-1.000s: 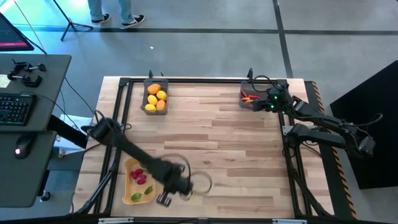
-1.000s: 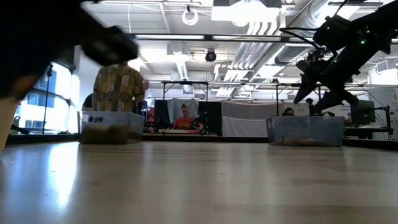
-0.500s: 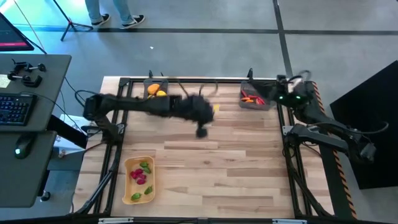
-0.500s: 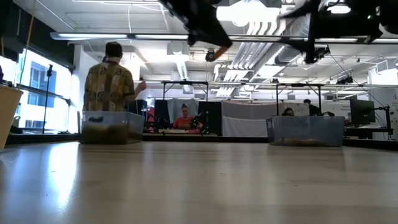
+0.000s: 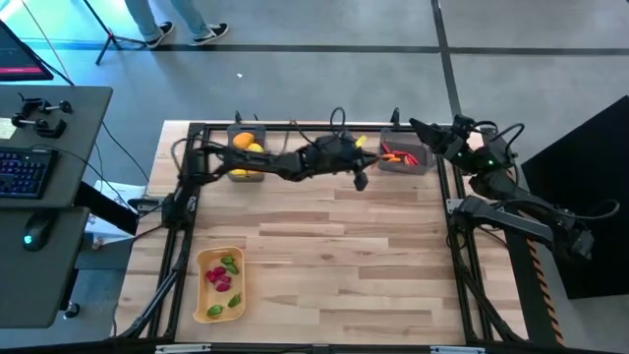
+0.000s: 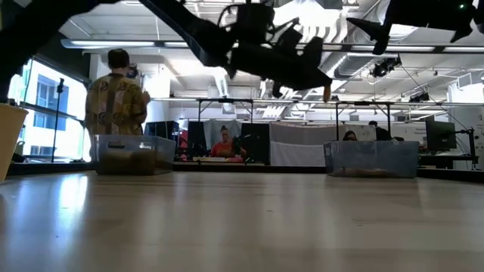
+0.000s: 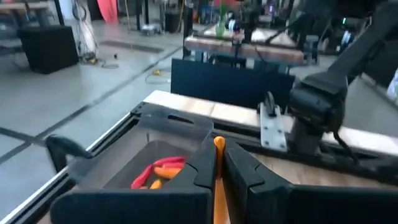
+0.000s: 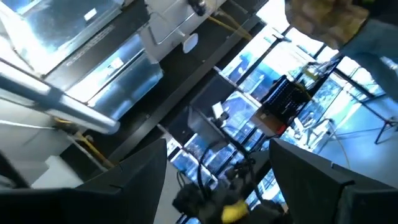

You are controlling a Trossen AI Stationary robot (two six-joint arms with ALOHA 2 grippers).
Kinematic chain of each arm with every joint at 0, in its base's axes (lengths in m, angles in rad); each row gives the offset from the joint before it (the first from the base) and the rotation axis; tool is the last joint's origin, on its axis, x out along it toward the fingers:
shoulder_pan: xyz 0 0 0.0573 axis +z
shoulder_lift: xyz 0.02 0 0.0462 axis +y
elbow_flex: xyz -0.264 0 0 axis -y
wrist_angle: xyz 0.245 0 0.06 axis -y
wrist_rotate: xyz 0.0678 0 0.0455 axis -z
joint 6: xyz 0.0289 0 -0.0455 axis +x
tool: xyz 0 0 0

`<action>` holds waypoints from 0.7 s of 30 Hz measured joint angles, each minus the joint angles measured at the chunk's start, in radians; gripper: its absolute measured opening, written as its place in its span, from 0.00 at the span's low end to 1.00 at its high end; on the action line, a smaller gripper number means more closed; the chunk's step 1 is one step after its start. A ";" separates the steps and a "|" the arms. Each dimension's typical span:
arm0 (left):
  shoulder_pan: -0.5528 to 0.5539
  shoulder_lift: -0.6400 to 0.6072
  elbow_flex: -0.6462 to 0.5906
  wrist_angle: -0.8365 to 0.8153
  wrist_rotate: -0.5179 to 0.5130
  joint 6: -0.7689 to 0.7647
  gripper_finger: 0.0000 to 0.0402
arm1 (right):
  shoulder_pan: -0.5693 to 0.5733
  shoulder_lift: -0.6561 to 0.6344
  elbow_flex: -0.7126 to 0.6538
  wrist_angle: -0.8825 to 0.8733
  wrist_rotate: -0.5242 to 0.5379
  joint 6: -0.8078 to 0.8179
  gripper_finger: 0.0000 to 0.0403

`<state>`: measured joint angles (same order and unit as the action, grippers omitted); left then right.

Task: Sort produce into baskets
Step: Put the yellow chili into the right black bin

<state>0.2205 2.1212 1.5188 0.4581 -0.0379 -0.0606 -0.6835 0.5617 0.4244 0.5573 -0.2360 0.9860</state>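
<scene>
Left jaws pinching a slim orange carrot-shaped toy, tip sticking out between the fingers. A second ago my left arm was down at the near left corner by the tan-yellow oblong tray; it has since swung across the wooden surface and is now stretched toward the far right, hanging in the air just short of the dark grey rectangular bin with red and orange chilli shapes. In the left wrist view that bin sits just ahead of and below the carrot. So: pick done, carry nearly done, drop pending.

Right jaws spread, holding nothing. The right arm has lifted off that same bin and tilted up over the far right corner, which clears my approach.

Other dark grey bin, far left, holds the yellow-orange round fruits. The tray has the green and magenta pieces. No loose produce visible on the surface, so this carrot looks like one of the last items. Risk: releasing early and landing short of the rim.
</scene>
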 joint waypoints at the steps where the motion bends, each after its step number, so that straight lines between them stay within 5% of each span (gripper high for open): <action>1: 0.003 0.031 0.014 0.038 0.000 -0.004 0.00 | 0.007 0.001 0.000 -0.002 0.020 -0.009 0.68; 5: 0.021 0.141 0.103 0.151 -0.002 -0.006 0.00 | 0.033 0.003 0.000 -0.045 0.108 -0.057 0.68; 21: 0.076 0.389 0.391 0.138 -0.048 0.114 0.06 | 0.089 0.054 -0.001 -0.181 0.270 -0.087 0.68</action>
<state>0.2966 2.5101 1.9102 0.5956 -0.0861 0.0539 -0.5945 0.6155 0.4236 0.3763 0.0341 0.8989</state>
